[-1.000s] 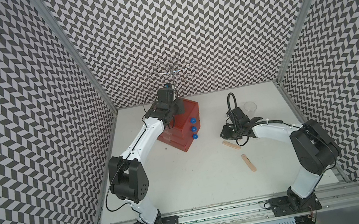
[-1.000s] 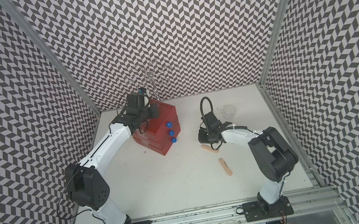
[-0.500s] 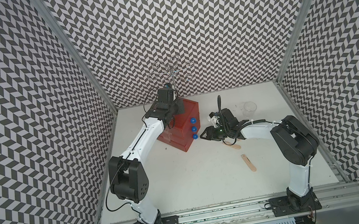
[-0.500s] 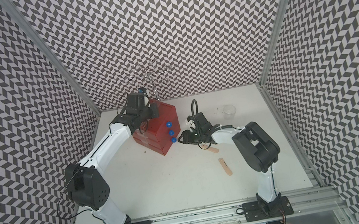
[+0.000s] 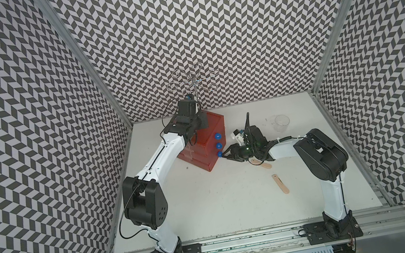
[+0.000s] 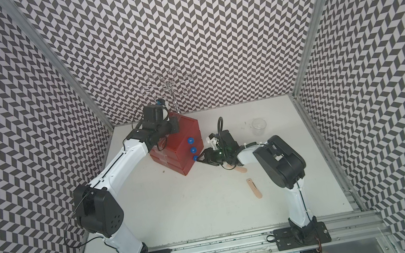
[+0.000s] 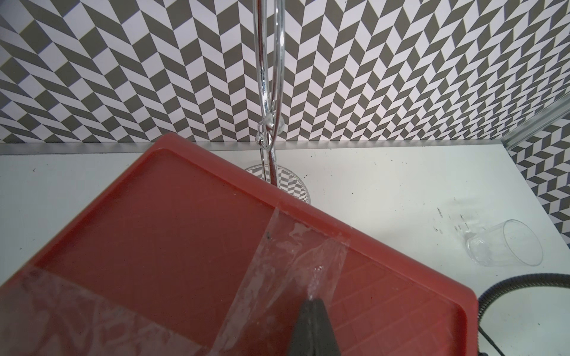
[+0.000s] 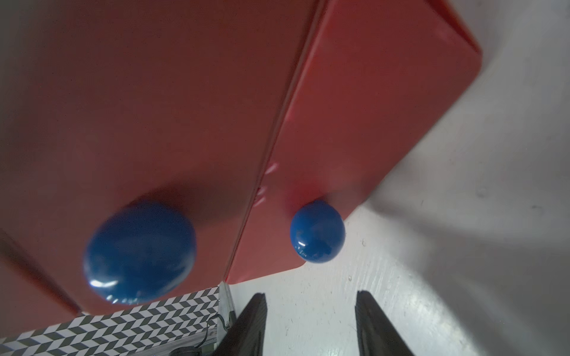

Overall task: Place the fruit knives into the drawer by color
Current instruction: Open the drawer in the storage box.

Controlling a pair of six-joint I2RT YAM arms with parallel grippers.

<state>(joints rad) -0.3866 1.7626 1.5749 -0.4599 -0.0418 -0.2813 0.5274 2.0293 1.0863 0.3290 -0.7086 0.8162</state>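
Note:
The red drawer (image 5: 212,124) (image 6: 184,124) stands at the back left of the table, all three blue-knobbed fronts pushed in. My left gripper (image 7: 313,300) is shut with nothing in it, its tip resting on the taped top of the drawer (image 7: 185,231). My right gripper (image 5: 226,154) (image 8: 310,296) is open and empty, low over the table, just short of the bottom knob (image 8: 317,231). Two peach fruit knives lie on the table in both top views: one (image 5: 280,183) (image 6: 254,187) in the open, one (image 5: 264,164) (image 6: 239,169) partly under my right wrist.
A clear plastic cup (image 5: 282,123) (image 7: 505,243) stands upright at the back right. A chrome wire rack (image 5: 195,83) stands behind the drawer. Patterned walls close in three sides.
My right arm has swung left from beside the knives to the drawer's bottom knob, and its jaws have opened wider. The left arm has stayed put.

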